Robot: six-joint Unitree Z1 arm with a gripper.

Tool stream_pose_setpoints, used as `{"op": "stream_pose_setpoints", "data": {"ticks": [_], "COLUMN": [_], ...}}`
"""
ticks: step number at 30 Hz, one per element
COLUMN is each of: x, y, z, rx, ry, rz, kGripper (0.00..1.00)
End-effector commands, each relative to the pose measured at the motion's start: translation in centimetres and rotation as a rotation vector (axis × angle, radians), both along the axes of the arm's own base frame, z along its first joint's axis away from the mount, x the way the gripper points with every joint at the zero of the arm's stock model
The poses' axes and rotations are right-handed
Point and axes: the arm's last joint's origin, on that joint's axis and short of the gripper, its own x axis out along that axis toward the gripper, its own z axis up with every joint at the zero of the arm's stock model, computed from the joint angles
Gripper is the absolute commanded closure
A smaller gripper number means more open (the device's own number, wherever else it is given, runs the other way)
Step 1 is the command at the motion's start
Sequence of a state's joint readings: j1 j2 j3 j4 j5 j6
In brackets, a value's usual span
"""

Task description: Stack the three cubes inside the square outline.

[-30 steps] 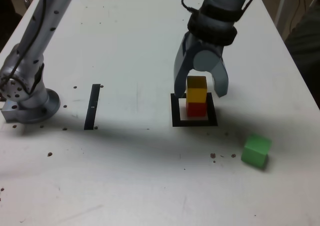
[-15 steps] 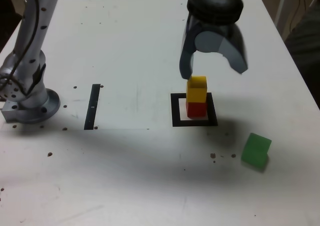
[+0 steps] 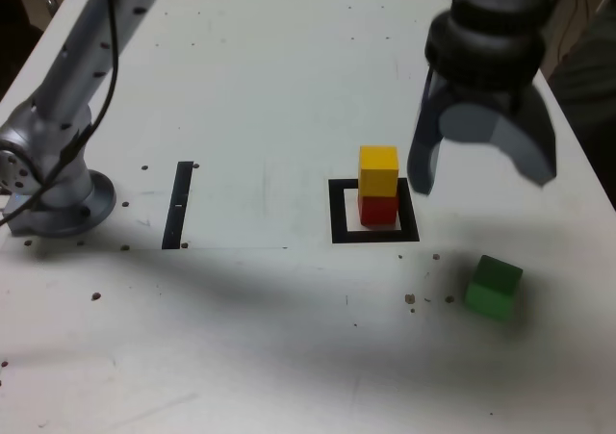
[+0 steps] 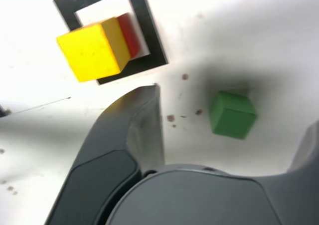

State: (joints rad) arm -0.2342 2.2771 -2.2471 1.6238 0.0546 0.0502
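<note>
Landmark: you have a thick black square outline (image 3: 374,212) with a pale centre, lying flat on the white worktop (image 3: 269,97); every place below is read from it.
Red cube: the small matte red cube (image 3: 378,209) sits inside the square outline, on its pale centre.
Yellow cube: the small matte yellow cube (image 3: 378,170) rests squarely on top of the red cube, so you see a two-high stack within the outline. In the wrist view the yellow cube (image 4: 93,49) covers most of the red cube (image 4: 130,34), with the black border (image 4: 148,31) showing around them.
Green cube: the small matte green cube (image 3: 493,287) lies on the worktop outside the outline, well apart from it, toward the exterior view's right and nearer the camera. In the wrist view the green cube (image 4: 231,114) sits alone on bare worktop, touching nothing.
Tool: your grey two-fingered tool (image 3: 480,171) hangs in the air to the exterior view's right of the outline, raised clear of the stack. Its jaws are spread wide and hold nothing.
Tool versus cubes: neither finger touches the yellow cube or the green one.
Black strip: a thin straight black strip (image 3: 178,204) lies on the worktop well to the exterior view's left of the outline.
Arm base: the grey round arm base (image 3: 53,193) stands beyond that strip, further left again.
Worktop marks: small dark specks (image 3: 428,299) dot the surface between the outline and the green cube.
</note>
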Motion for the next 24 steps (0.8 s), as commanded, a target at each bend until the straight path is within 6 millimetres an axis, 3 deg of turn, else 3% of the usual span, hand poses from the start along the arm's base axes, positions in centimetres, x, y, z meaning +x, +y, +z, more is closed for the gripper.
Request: {"op": "stream_pose_setpoints", "data": {"ticks": [1,19,24], "x": [0.7,4.2,4.7], "y": [-0.7,-3.8,-4.1], "z": [-0.8,-7.2,-8.4], "rx": [-0.006,-0.035,-0.046], "ry": [0.015,0.084,0.097], "rz": [-0.015,-0.115,-0.115], "kGripper": [0.0,0.01,0.09]}}
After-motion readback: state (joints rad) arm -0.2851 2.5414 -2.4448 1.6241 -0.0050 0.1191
